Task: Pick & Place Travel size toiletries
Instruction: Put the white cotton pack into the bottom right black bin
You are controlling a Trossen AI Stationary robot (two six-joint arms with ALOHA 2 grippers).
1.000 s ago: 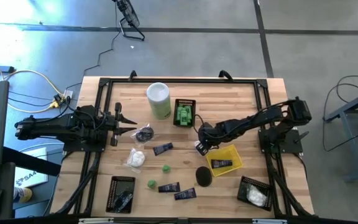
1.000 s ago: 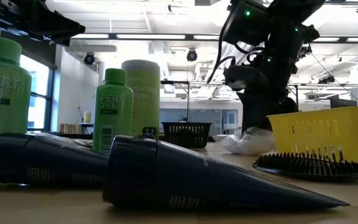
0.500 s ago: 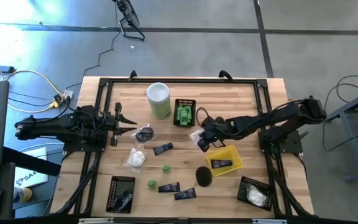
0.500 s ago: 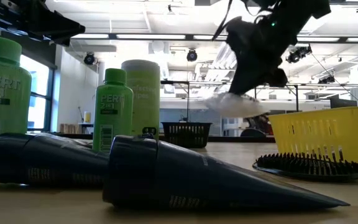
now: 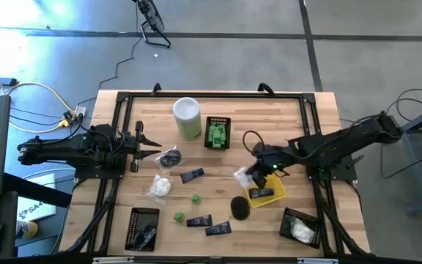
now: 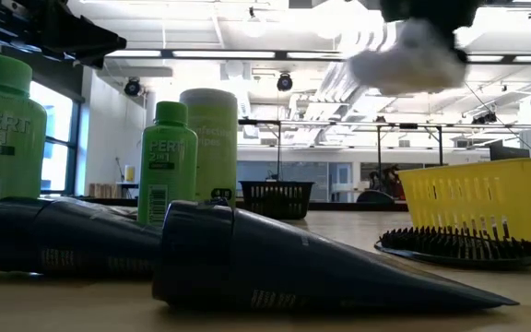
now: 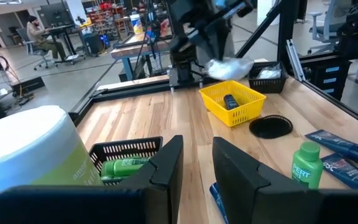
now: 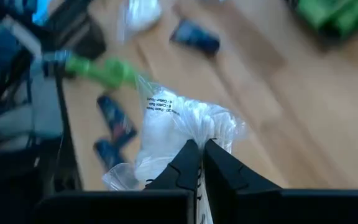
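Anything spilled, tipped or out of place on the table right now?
Nothing stands out. The right gripper holds a white packet in the air by the yellow basket. The left gripper waits open at the table's left. The loose toiletries lie scattered; nothing looks spilled.

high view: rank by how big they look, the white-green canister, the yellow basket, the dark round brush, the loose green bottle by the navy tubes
1. yellow basket
2. white-green canister, slightly smaller; it stands nearer the overhead camera, so that call is unsure
3. dark round brush
4. loose green bottle

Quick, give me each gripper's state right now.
Left gripper: open, empty, waiting at the table's left side.
Right gripper: shut on the white soft packet, held above the yellow basket.
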